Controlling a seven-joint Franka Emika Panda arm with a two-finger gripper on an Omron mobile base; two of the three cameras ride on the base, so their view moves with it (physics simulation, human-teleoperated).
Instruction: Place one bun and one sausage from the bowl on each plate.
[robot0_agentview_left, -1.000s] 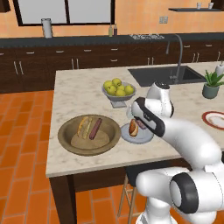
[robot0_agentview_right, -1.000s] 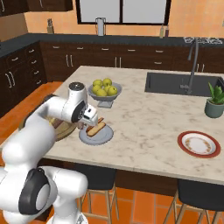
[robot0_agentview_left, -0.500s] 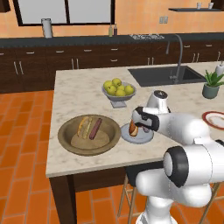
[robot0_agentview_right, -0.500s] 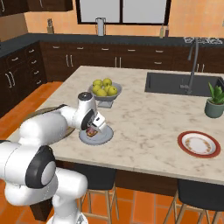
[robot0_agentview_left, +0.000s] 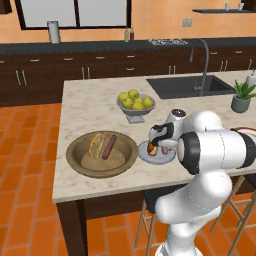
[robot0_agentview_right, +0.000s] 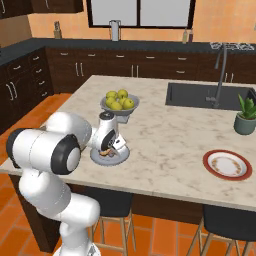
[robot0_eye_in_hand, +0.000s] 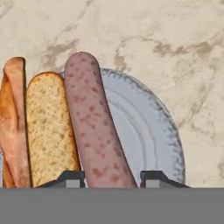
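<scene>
The gripper (robot0_agentview_left: 156, 146) is hovering low over the grey-blue plate (robot0_agentview_left: 167, 156) near the counter's (robot0_agentview_left: 100, 105) front edge, and in the hand view a sausage (robot0_eye_in_hand: 94, 122) is lying lengthwise between the two finger tips (robot0_eye_in_hand: 72, 178), its far end reaching past the plate's rim (robot0_eye_in_hand: 168, 131). Whether the fingers are actually pressing on it, the pictures are not showing clearly. A bun (robot0_eye_in_hand: 30, 127) is lying right beside the sausage on the same plate, touching it along its length. To the left, the brown bowl (robot0_agentview_left: 80, 160) is sitting near that plate, holding another bun (robot0_agentview_left: 96, 144) and sausage (robot0_agentview_left: 109, 147) side by side. The red-rimmed plate (robot0_agentview_right: 227, 164) is sitting well apart on the counter's right side, bare. A fruit bowl (robot0_agentview_right: 119, 103) is standing just behind the gripper.
</scene>
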